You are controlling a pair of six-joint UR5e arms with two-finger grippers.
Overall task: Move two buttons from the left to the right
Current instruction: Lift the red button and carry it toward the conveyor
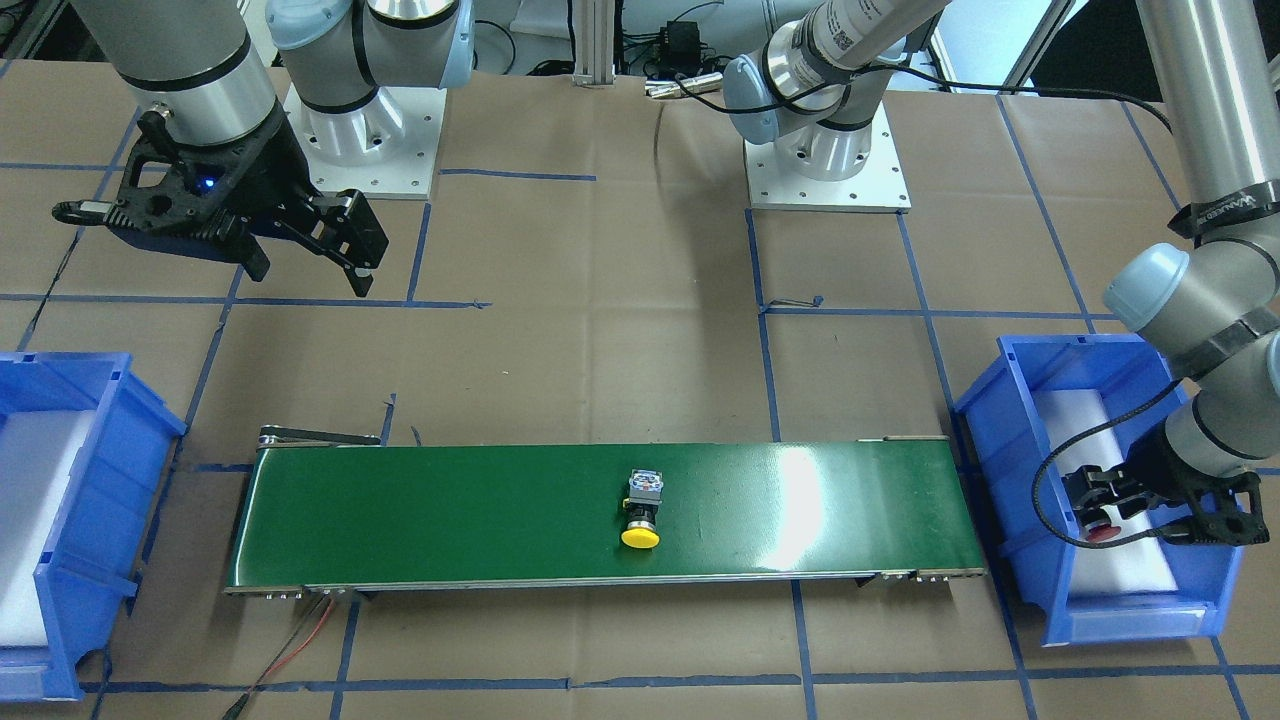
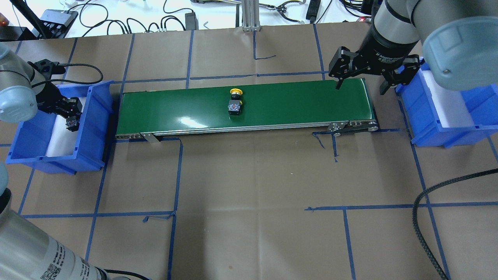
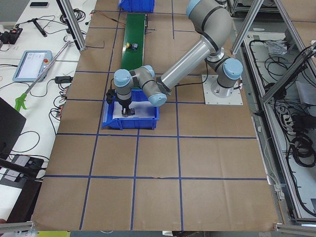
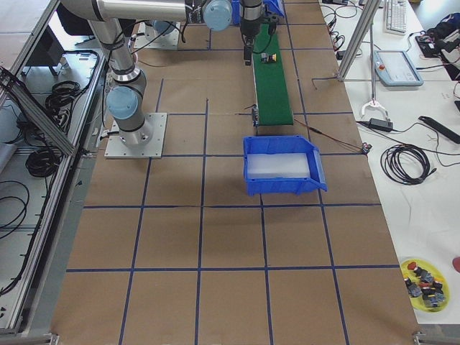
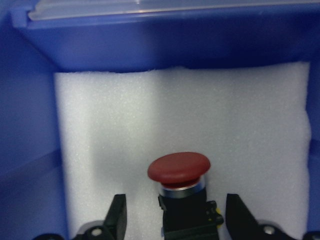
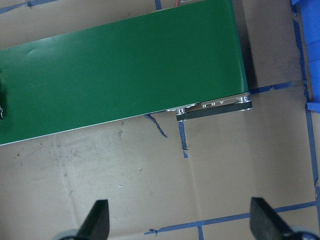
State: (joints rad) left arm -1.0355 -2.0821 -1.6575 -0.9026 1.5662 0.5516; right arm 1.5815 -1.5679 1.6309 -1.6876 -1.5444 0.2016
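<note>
Pickup of the red button [image 5: 178, 170] is the step in hand, I judge. In the left bin [image 2: 95, 116] my left gripper [image 5: 176, 220] straddles it, fingers apart and not touching. Next I should close, lift, and carry it toward three o'clock. Midway along the belt [image 2: 291, 101] lies the yellow button [image 2: 235, 103], cap toward twelve. My right gripper [image 2: 360, 89] hangs spread wide over the belt's end, with the right bin [image 2: 428, 128] at its three o'clock.

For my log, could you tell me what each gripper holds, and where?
Nothing held: open left fingers flank the red button; right gripper empty.
</note>
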